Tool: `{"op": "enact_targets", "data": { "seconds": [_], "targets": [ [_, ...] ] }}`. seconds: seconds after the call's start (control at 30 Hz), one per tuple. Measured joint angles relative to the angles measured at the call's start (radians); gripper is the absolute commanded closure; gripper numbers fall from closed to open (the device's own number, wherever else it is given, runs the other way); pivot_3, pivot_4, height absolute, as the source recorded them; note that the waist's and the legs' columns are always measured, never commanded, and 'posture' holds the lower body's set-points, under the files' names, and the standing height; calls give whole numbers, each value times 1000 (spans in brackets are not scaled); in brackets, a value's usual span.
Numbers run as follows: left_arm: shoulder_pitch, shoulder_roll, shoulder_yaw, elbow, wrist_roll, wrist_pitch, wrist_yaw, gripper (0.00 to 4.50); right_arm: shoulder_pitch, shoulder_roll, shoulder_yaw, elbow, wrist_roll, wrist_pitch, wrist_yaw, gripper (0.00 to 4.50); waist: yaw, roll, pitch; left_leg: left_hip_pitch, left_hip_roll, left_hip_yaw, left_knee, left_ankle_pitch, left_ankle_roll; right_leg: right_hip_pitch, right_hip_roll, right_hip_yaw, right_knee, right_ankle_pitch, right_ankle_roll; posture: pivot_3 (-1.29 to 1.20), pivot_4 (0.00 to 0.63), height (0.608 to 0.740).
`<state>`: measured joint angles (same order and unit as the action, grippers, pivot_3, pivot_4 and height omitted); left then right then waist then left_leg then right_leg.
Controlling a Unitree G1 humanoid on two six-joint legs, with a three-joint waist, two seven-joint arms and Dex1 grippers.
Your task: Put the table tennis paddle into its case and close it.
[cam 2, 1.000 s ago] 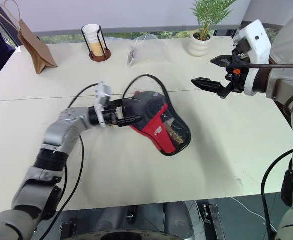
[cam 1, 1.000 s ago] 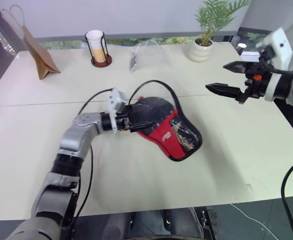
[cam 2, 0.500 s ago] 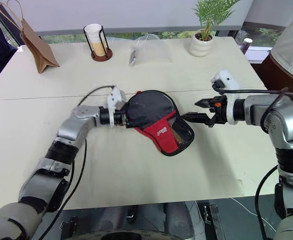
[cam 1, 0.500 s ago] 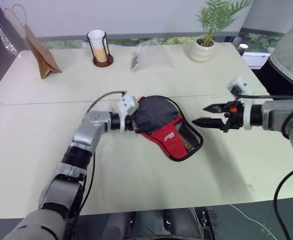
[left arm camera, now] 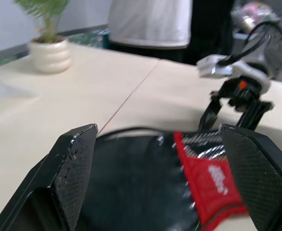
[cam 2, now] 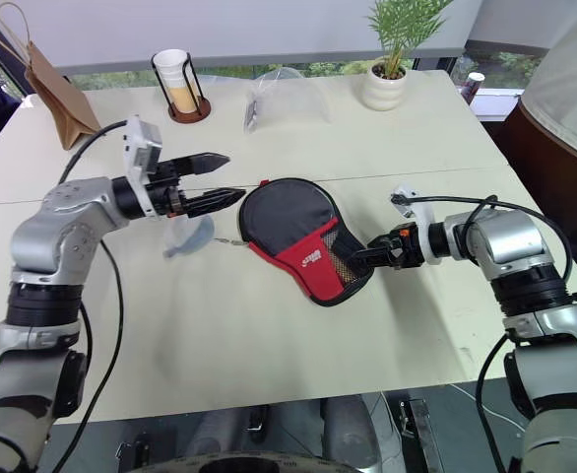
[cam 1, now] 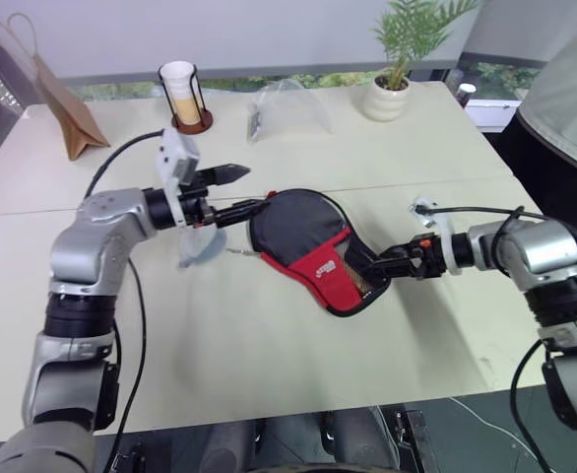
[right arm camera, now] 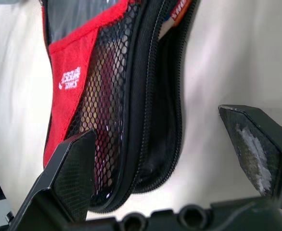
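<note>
Since a second ago: left claw (cam 2: 213, 179) lifted off the case (cam 2: 298, 233), right claw (cam 1: 379, 266) lowered to its zipper end; both spread, holding nothing. Lying mid-counter (cam 1: 269, 365), black and red, mesh pocket up. Paddle apparently inside; zipper gaping, closing left.

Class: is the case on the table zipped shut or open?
Open: the case gapes along its zipper rim at the narrow end, beside the mesh pocket.

Office-like room, pale table (cam 1: 269, 345), potted plant (cam 1: 392, 69), paper bag (cam 1: 57, 99)
</note>
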<state>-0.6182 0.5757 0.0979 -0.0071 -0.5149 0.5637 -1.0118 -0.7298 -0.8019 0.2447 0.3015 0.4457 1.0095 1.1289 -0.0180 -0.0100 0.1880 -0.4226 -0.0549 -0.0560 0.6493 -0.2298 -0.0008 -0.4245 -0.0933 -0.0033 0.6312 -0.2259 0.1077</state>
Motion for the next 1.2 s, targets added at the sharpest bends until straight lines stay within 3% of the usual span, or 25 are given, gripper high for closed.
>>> {"op": "enact_targets", "data": {
  "seconds": [0.5, 0.6, 0.83, 1.0, 1.2],
  "targets": [
    [66, 74, 87, -80, -58, 38, 90, 307, -30, 90, 19, 37, -50, 16, 87, 75, 1, -3, -2, 4, 0, -1, -1, 0, 0, 4, 1, 0, 0, 0, 0, 0, 150, 740],
    [67, 74, 87, -90, -65, 38, 101, 307, -36, 99, 19, 59, -61, 16, 95, 937, 1, -3, -2, 6, 0, -1, -2, 0, 0, 5, 1, 0, 0, 0, 0, 0, 150, 740],
    [81, 74, 88, -111, -67, 39, 124, 307, -39, 123, 20, 111, -56, 34, 161, 4343, 1, -3, -2, 9, 0, -1, -2, 0, -1, 8, 1, 0, -1, 0, -1, 0, 150, 740],
    [94, 74, 88, -115, -75, 38, 129, 307, 2, 114, 6, 66, -53, 88, 136, 4430, 4, -3, -2, 14, 0, -2, -4, -1, -1, 14, 1, 0, -3, -1, -1, 0, 150, 740],
    [92, 73, 85, -112, -76, 30, 130, 307, 167, 125, -120, -178, 37, 309, 12, 4430, 11, -4, -3, 14, 0, -3, -5, -2, 1, 14, 0, 0, -3, -2, -2, 0, 150, 740]
  ]
}}
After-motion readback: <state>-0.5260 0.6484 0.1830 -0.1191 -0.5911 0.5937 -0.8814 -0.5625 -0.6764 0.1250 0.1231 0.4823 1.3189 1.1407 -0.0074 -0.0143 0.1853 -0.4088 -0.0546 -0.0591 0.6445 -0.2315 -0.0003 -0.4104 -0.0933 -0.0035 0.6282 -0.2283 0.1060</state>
